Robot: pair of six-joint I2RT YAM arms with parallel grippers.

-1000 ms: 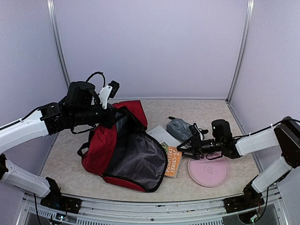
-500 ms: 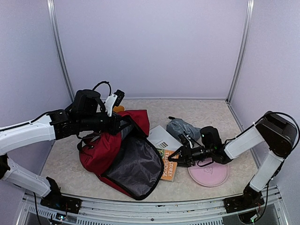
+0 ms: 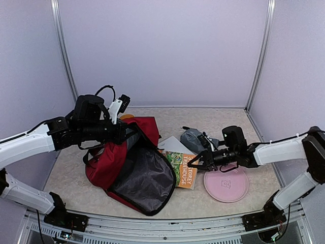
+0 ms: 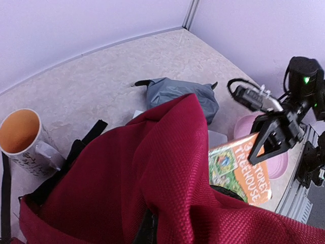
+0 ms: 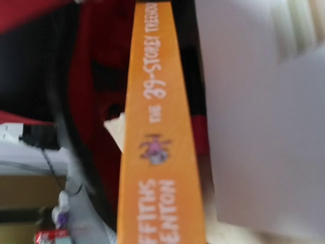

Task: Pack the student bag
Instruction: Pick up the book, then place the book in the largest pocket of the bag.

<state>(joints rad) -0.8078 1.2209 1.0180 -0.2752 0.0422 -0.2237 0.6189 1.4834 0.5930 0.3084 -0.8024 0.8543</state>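
Red student bag diagonal, mouth rightward

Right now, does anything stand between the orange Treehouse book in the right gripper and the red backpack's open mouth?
Nothing visible does. The orange Treehouse book in the right gripper sits beside the red backpack, whose mouth the left gripper holds open.

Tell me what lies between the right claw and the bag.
The orange book, gripped by the right claw, fills the gap up to the open mouth of the bag; the top view shows it.

An orange book shows its spine against the red bag
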